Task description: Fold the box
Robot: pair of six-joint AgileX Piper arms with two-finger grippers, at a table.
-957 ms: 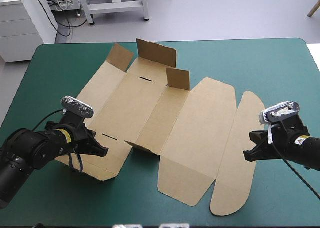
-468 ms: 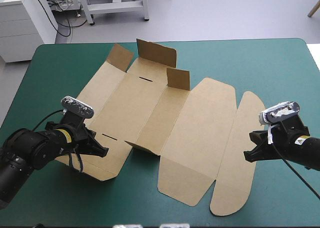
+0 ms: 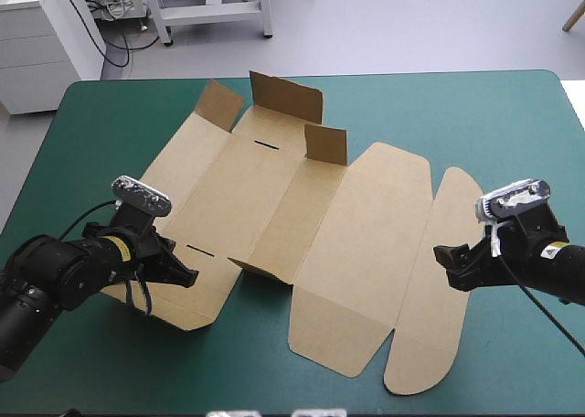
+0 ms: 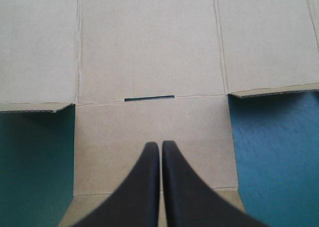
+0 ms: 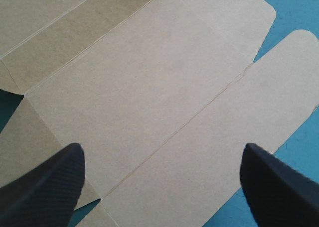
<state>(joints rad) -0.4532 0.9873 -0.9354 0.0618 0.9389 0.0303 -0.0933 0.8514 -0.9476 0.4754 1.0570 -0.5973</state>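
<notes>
The brown box lies as a cut sheet spread across the teal-green table, with three short flaps standing up along its far side. My left gripper is shut, its tip over the sheet's near-left panel. In the left wrist view that gripper points over a panel toward a narrow slot. My right gripper stands open at the edge of the rounded right flap. In the right wrist view its gripper hovers above the lid panel and rounded flap, holding nothing.
Teal-green cover shows around the sheet, widest at the far right and along the near edge. A low fold of board rises slightly at the sheet's near middle. The table's right edge lies just behind my right arm.
My right gripper has opened from shut and shifted a little toward the rounded flap. The left arm and the box have not moved.
</notes>
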